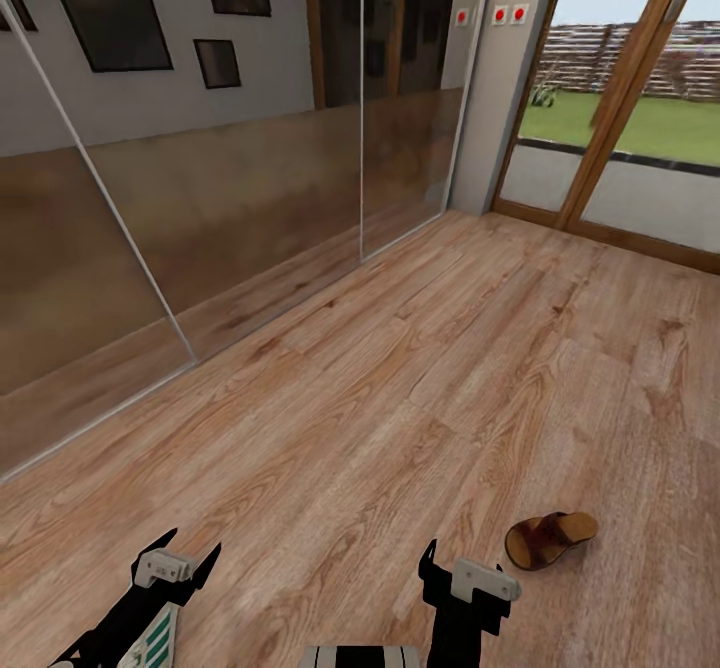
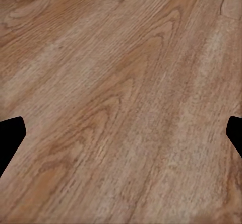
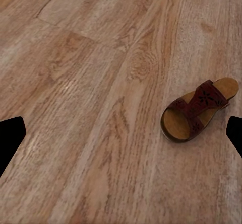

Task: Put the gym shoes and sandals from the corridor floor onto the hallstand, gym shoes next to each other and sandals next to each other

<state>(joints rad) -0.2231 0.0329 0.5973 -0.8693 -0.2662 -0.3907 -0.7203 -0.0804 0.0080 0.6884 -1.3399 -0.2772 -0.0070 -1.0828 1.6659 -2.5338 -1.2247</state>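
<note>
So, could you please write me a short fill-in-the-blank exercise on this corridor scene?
1. The sandal lies on the ____ floor.
2. The sandal lies nearer the ____ claw.
3. The left claw is open and holds ____.

Missing words: wooden; right; nothing

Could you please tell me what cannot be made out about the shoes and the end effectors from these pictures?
- Sandal: its far side is turned away in the head view; in the right wrist view the strap's pattern can be made out.
- Green-striped object under the left end effector: cut off by the head view's lower edge, so whether it is a gym shoe is unclear.
- Right end effector: its arm runs off the same edge.
</note>
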